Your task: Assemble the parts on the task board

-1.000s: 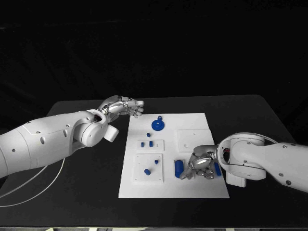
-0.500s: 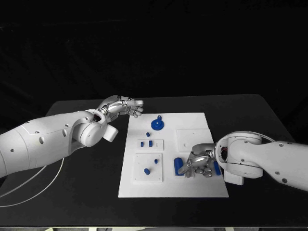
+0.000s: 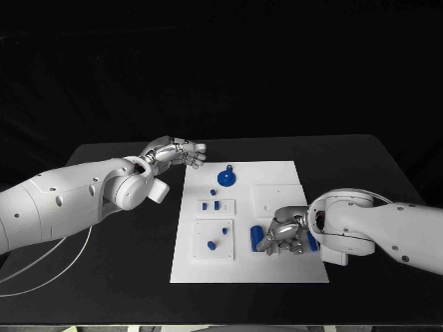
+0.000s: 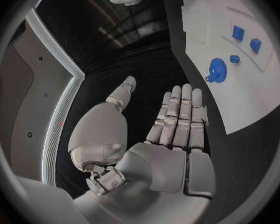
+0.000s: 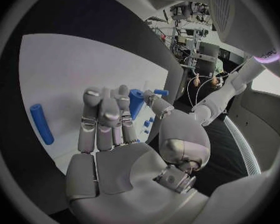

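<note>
While the left hand (image 3: 178, 151) hangs where it hung a second ago, off the far left corner of the task board (image 3: 282, 273) above the black tabletop (image 3: 112, 277), the right hand (image 3: 284, 236) has stayed almost still over the near right part of the board. Its fingers now point down among the loose blue parts there: a short blue cylinder (image 3: 257, 238) lies just beside them on the left, and another blue piece (image 3: 312, 241) shows at their right, against the wrist. This pose suggests a pick-up is being lined up and not yet made, so the assembly looks to be at an early stage.

In the right wrist view the right hand's fingers (image 5: 102, 119) are curled at the tips and together with the thumb apart, and nothing sits between them; a blue part (image 5: 136, 102) stands just beyond the fingertips, but whether they touch it I cannot tell. The left hand holds nothing, its fingers straight and side by side in the left wrist view.

Elsewhere on the board the blue gear-like part (image 3: 226, 179) sits near the far end, with small blue pieces in the two raised plates on the left side; their exact shapes are too small to make out. The right hand hides whatever lies directly beneath it.
</note>
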`<state>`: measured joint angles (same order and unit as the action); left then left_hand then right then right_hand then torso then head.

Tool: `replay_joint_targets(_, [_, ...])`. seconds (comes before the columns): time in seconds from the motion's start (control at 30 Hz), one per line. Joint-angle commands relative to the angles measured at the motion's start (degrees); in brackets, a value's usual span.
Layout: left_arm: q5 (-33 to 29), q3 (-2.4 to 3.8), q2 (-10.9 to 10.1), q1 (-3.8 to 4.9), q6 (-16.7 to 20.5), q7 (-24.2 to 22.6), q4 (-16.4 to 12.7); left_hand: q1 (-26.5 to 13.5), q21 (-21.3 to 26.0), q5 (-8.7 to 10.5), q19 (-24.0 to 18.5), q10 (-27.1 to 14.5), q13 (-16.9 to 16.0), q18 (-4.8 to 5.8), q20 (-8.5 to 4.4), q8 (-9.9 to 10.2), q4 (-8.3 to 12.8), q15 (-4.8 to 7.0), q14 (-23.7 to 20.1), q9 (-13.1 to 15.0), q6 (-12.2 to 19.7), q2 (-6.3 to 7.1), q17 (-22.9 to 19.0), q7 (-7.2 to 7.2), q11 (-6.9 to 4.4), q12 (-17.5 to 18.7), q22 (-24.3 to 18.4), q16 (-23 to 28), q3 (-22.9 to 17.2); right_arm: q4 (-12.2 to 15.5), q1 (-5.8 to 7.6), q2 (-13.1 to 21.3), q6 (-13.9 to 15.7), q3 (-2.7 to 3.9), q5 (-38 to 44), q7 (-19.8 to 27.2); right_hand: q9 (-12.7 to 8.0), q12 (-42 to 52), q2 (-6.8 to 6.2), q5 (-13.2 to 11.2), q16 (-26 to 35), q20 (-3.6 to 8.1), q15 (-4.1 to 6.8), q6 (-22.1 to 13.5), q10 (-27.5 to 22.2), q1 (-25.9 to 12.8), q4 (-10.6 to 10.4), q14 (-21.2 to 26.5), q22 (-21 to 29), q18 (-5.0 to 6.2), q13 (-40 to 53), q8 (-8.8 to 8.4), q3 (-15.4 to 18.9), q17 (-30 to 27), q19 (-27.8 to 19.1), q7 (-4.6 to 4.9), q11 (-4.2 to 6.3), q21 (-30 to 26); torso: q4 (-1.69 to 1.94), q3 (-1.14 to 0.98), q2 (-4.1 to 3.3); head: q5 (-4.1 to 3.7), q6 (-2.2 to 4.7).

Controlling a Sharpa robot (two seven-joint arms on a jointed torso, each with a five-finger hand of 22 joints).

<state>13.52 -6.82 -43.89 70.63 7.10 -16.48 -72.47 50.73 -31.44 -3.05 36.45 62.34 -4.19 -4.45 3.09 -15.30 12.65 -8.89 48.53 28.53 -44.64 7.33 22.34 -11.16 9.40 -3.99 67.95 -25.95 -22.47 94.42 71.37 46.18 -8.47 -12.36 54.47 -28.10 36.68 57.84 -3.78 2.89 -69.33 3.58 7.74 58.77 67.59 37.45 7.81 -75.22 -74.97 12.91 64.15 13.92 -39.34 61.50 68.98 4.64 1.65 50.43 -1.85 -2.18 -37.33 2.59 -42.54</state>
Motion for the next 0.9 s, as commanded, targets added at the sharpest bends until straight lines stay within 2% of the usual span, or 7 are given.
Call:
replay_joint_targets(0.03, [0.0,0.02,0.0,0.03,-1.1,-0.3,-0.1,0.1,0.4,0.1,-0.3,-0.5,0.1,-0.67,0.05,-0.2,0.5,0.0,-0.3,-0.1,0.5,-0.54,0.1,-0.03,0.11,0.0,0.1,0.2,0.0,-0.5,-0.33,0.0,-0.4,-0.2,1.3,-1.9,0.1,-0.3,-0.66,-0.1,0.1,-0.03,0.01,0.1,0.6,0.0,0.3,-0.2,-0.6,2.09,0.1,0.07,-0.1,0.1,0.3,0.18,-0.02,0.3,-0.04,-0.05,0.0,0.04,-0.05])
replay_joint_targets(0.3, [0.1,0.02,-0.1,0.03,-1.3,0.0,-0.2,0.2,0.5,0.09,-0.3,-0.5,0.1,-0.66,0.07,-0.2,0.7,-0.01,-0.3,-0.1,0.5,-0.78,0.2,-0.04,0.12,0.0,0.2,0.3,0.1,-1.4,-1.2,-1.1,-0.5,-0.2,1.6,-2.5,0.2,-0.3,-0.71,-0.1,0.1,-0.06,0.0,0.1,0.6,0.3,0.9,-0.2,-0.7,2.09,0.1,0.1,-0.3,0.1,0.3,0.18,-0.03,0.4,0.01,-0.06,-0.02,0.05,-0.17])
replay_joint_targets(0.4, [0.1,0.02,-0.1,0.03,-1.2,0.1,-0.1,0.3,0.5,0.09,-0.3,-0.5,0.1,-0.66,0.07,-0.3,0.8,-0.01,-0.3,-0.1,0.5,-0.87,0.2,-0.04,0.12,0.0,0.2,0.3,0.1,-1.5,-1.34,-1.2,-0.7,-0.2,1.8,-2.6,0.2,-0.3,-1.11,-0.1,0.1,-0.1,-0.01,0.0,0.6,0.3,1.3,-0.2,-0.7,2.09,0.2,0.09,-0.2,0.1,0.3,0.2,-0.05,0.4,0.04,-0.06,-0.03,0.05,-0.2])
replay_joint_targets(0.6, [0.1,0.02,-0.2,0.03,-1.3,0.1,-0.2,0.4,0.5,0.08,-0.3,-0.5,0.0,-0.65,0.07,-0.3,1.0,0.0,-0.3,-0.1,0.5,-1.07,0.3,-0.04,0.12,-0.1,0.2,0.4,0.2,-1.6,-1.36,-1.1,-1.2,-0.2,2.1,-2.6,0.4,-0.3,-4.26,-0.1,0.1,-0.16,-0.05,-0.1,0.6,0.3,3.2,-0.3,-0.7,2.09,0.3,0.1,1.4,0.1,0.3,0.24,-0.09,0.5,-0.03,-0.03,0.01,0.07,-0.29])
replay_joint_targets(0.63, [0.2,0.02,-0.2,0.03,-1.3,0.1,-0.2,0.4,0.5,0.08,-0.3,-0.5,0.0,-0.65,0.07,-0.3,1.0,-0.01,-0.3,-0.1,0.5,-1.08,0.3,-0.04,0.12,-0.1,0.2,0.4,0.2,-1.5,-1.36,-1.1,-1.2,-0.2,2.3,-2.6,0.4,-0.3,-4.42,-0.1,0.1,-0.15,-0.05,-0.1,0.6,0.4,3.4,-0.3,-0.7,2.09,0.3,0.1,1.5,0.1,0.4,0.24,-0.09,0.5,-0.05,-0.04,0.01,0.07,-0.3])
replay_joint_targets(0.73, [0.2,0.02,-0.2,0.03,-1.3,0.1,-0.2,0.5,0.5,0.08,-0.3,-0.5,0.0,-0.65,0.07,-0.3,1.1,-0.01,-0.3,-0.1,0.5,-1.14,0.3,-0.04,0.12,-0.1,0.3,0.4,0.2,-1.5,-1.37,-1.0,-1.1,-0.2,2.6,-2.5,0.5,-0.3,-5.04,0.0,0.1,-0.07,-0.04,-0.1,0.6,2.0,5.9,-0.3,-0.7,2.09,0.4,0.15,2.9,0.1,0.4,0.22,-0.08,0.6,-0.04,-0.03,0.01,0.08,-0.34])
replay_joint_targets(0.9, [0.2,0.02,-0.2,0.04,-1.3,0.1,-0.2,0.6,0.6,0.08,-0.3,-0.5,0.0,-0.64,0.08,-0.3,1.3,-0.01,-0.2,-0.2,0.5,-1.21,0.4,-0.04,0.12,-0.1,0.3,0.4,0.2,-1.2,-1.37,-0.7,-0.9,-0.2,2.8,-2.2,0.6,-0.4,-5.73,0.0,0.2,-0.1,-0.04,-0.1,0.7,3.0,7.3,-0.3,-0.5,2.09,0.4,0.15,4.0,0.0,0.4,0.22,-0.08,0.5,-0.03,-0.02,0.01,0.06,-0.35])
